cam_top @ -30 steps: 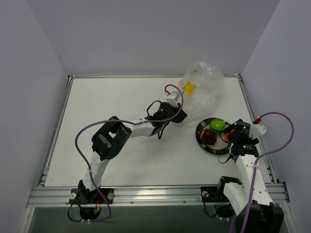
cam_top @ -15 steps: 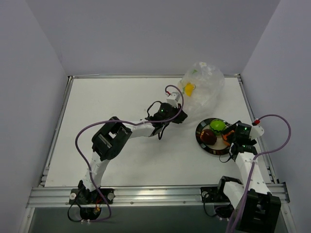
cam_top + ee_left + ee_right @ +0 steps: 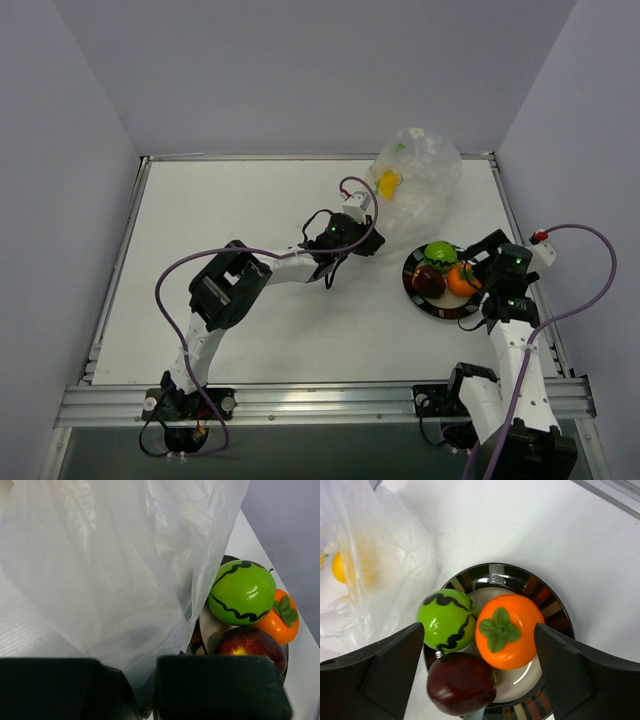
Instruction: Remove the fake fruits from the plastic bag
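The clear plastic bag (image 3: 420,175) lies at the back right with the yellow fruit (image 3: 387,183) inside it. My left gripper (image 3: 367,243) is shut on the bag's near edge; the bag (image 3: 110,570) fills the left wrist view. The green fruit (image 3: 440,252), dark red fruit (image 3: 428,281) and orange fruit (image 3: 462,279) sit together on the black-rimmed plate (image 3: 440,311). My right gripper (image 3: 484,268) is open and empty just right of and above the plate; its jaws straddle the orange fruit (image 3: 509,630) without touching. The yellow fruit (image 3: 340,567) shows through the bag (image 3: 380,570).
The table's right edge rail (image 3: 520,235) runs close beside the plate and my right arm. The back wall stands just behind the bag. The plate rim (image 3: 555,610) touches the bag's edge.
My right gripper has let go of the orange fruit onto the plate and risen a little above it. The left gripper has held still on the bag.
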You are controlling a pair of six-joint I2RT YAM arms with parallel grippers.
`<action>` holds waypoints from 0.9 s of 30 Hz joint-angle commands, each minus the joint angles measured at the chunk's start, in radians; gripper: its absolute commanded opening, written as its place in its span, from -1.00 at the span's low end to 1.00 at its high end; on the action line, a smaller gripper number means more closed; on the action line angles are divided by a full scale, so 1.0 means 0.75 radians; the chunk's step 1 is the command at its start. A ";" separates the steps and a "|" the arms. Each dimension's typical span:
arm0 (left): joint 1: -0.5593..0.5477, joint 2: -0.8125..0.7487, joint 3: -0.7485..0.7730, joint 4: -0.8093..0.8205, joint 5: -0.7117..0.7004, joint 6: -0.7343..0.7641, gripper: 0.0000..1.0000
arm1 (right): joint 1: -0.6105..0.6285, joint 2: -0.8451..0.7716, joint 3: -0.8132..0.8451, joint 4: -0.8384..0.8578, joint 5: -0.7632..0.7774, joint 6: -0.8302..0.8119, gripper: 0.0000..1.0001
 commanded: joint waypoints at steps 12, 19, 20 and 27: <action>-0.009 -0.116 -0.072 0.049 -0.082 -0.016 -0.95 | 0.752 0.565 0.548 0.243 0.099 -0.341 -0.60; -0.005 -0.167 -0.128 0.008 -0.148 -0.003 -0.95 | 0.777 1.092 0.824 0.441 0.195 -0.435 -0.58; -0.003 -0.167 -0.128 0.004 -0.150 -0.001 -0.95 | 0.773 1.135 0.846 0.476 0.230 -0.435 -0.58; 0.011 -0.161 -0.120 -0.021 -0.148 -0.006 -0.95 | 0.679 1.389 0.945 0.597 0.196 -0.356 -0.56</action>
